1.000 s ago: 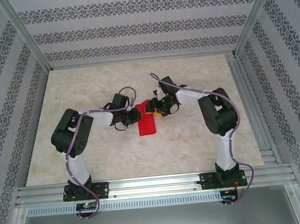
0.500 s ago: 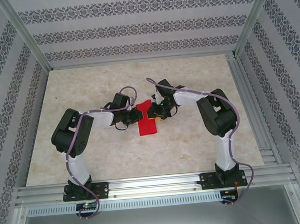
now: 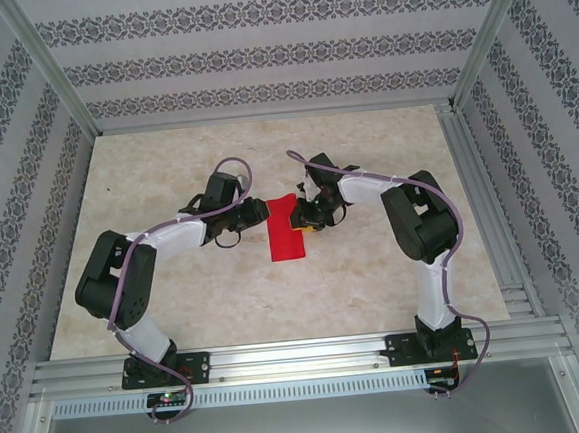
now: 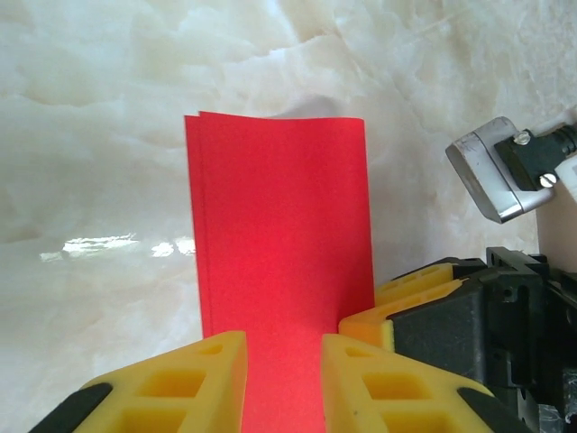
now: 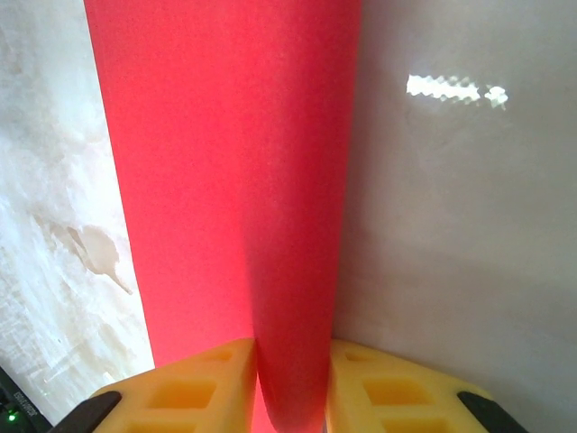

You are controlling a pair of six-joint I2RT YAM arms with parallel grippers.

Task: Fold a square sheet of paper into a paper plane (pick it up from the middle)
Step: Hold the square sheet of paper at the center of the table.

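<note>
Barely started — halved the red sheet [image 3: 284, 239], pinching its fold in right gripper [image 5: 290, 352], left gripper [image 4: 284, 341] parted astride — nose, wings yet to crease

The place is a robotics lab test cell. An aluminium extrusion frame [image 3: 52, 70] boxes it in, and patterned wallpaper panels [image 3: 257, 54] stand well beyond the yellow fingers [image 4: 180, 379]. A marble-look tabletop [image 3: 176, 306] lies under them. Behind them, a slotted rail [image 3: 300, 354] carries the bolted bases of the left arm [image 3: 124, 280] and right arm [image 3: 426, 226].
</note>
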